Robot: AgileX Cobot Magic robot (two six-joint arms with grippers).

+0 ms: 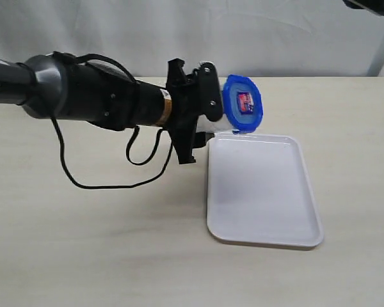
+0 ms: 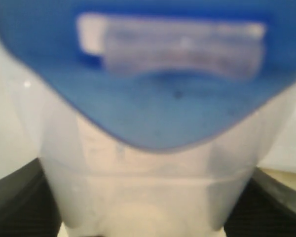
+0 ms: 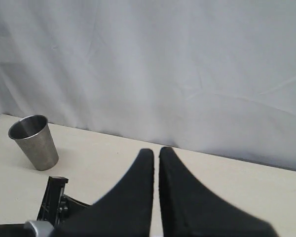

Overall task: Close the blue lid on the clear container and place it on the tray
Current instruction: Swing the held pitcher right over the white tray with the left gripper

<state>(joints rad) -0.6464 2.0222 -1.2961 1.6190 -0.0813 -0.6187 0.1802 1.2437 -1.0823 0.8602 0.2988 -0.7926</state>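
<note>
**Desk:** Where's the container?

**Me:** In my left claw [image 1: 211, 102], which is clamped round its body. The container [image 1: 221, 121] is tipped well over, so the lid [image 1: 243, 102] faces out over the far corner of the tray [image 1: 262, 192].

**Desk:** Why tipped?

**Me:** My guess is the arm reaches in flat from the side, so the tumbler lies along the wrist. It'll need righting before it can stand on the tray.

**Desk:** Lid snapped down?

**Me:** It sits across the mouth, and the wrist camera shows blue over clear plastic, but it's too blurred to tell if the flaps are locked. One flap looks to hang loose at the lower edge.

**Desk:** Touching the tray?

**Me:** Can't tell. It's right at the rim.

**Desk:** Right side?

**Me:** My right claw [image 3: 156, 154] is clenched on nothing, held high and clear of the work. A steel cup [image 3: 34, 142] stands on the counter [image 1: 83, 243] — not my concern.
</note>
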